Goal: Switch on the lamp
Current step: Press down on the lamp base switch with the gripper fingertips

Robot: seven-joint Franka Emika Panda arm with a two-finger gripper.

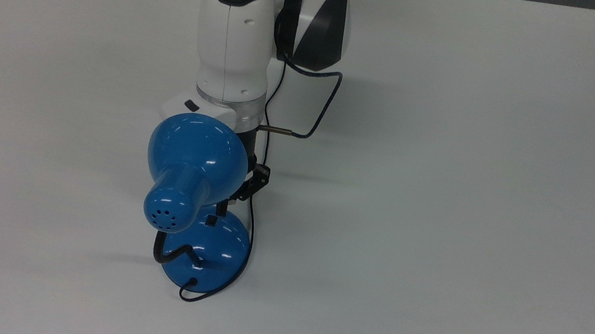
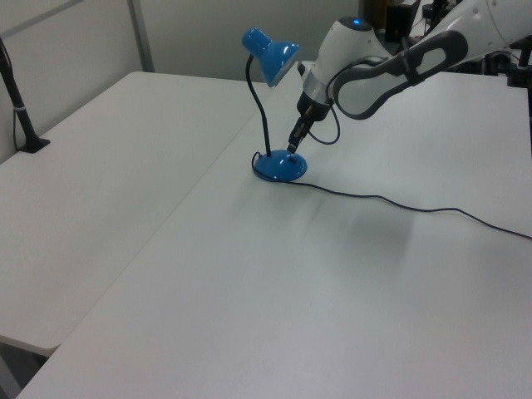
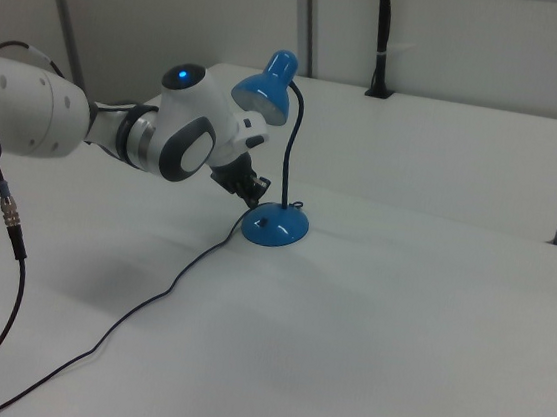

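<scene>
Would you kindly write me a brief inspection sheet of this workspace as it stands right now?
Surface: white table, bare.
Job's things: blue lamp upright, shade unlit; small black switch on its base.
Clutter: nothing seen.
Grippers: hand at the base beside the switch, under the shade.
Cables: lamp cord runs across the table; arm cable loops off the wrist.
Surroundings: partition walls; black clamped post at the table edge.
</scene>
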